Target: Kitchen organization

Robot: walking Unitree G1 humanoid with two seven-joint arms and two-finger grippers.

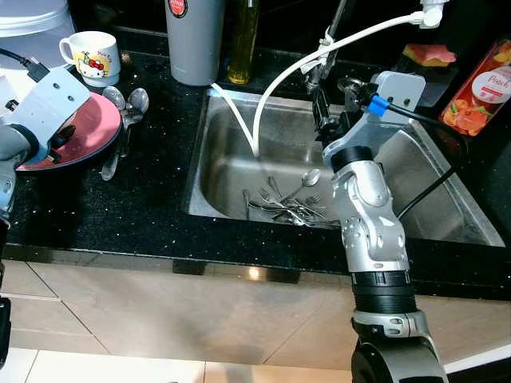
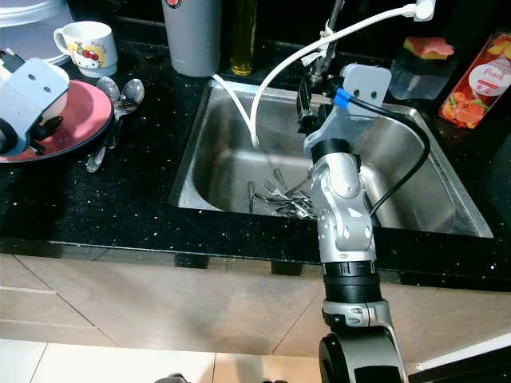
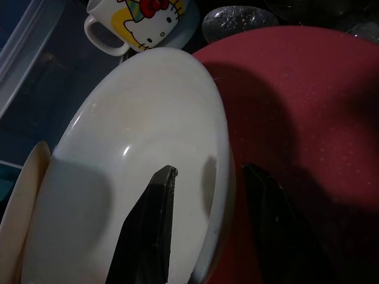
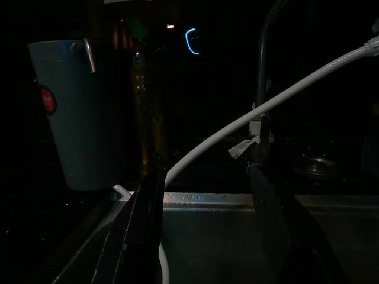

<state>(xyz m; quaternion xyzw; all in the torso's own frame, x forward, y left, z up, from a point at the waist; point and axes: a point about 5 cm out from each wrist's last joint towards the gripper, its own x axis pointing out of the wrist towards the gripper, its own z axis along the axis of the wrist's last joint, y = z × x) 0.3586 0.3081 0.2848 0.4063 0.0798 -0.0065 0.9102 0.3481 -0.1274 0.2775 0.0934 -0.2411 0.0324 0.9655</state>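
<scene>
1. The black speckled worktop (image 1: 144, 207) runs across the front, with one steel sink (image 1: 447, 199) set into it.
2. One heap of cutlery (image 1: 289, 209), forks and at least one spoon, lies on the sink floor; the pieces are too tangled to count.
3. The right gripper (image 1: 322, 120) is raised over the sink near its back edge, its arm crossing in front of the heap. Its two fingers (image 4: 145, 231) stand apart with nothing between them.
4. One white hose (image 1: 295, 68) arcs from the upper right down into the sink and passes just beyond those fingers.
5. On the worktop left of the sink sits one red plate (image 1: 88, 132), with one white bowl (image 3: 136, 165) on it.
6. The left gripper (image 3: 222, 228) is at the plate: one finger (image 3: 154, 219) lies inside the bowl, the other outside over the plate, with the bowl's rim between them. Whether they pinch it I cannot tell.
7. Three or so spoons (image 1: 128, 104) lie just beside the plate's right edge.
8. Further back stands one cartoon mug (image 1: 92, 57).
9. At the back of the worktop are one grey flask (image 1: 194, 40) and one bottle of yellow oil (image 1: 242, 44) side by side.
10. At far right sits one peach drink carton (image 1: 481, 84).
</scene>
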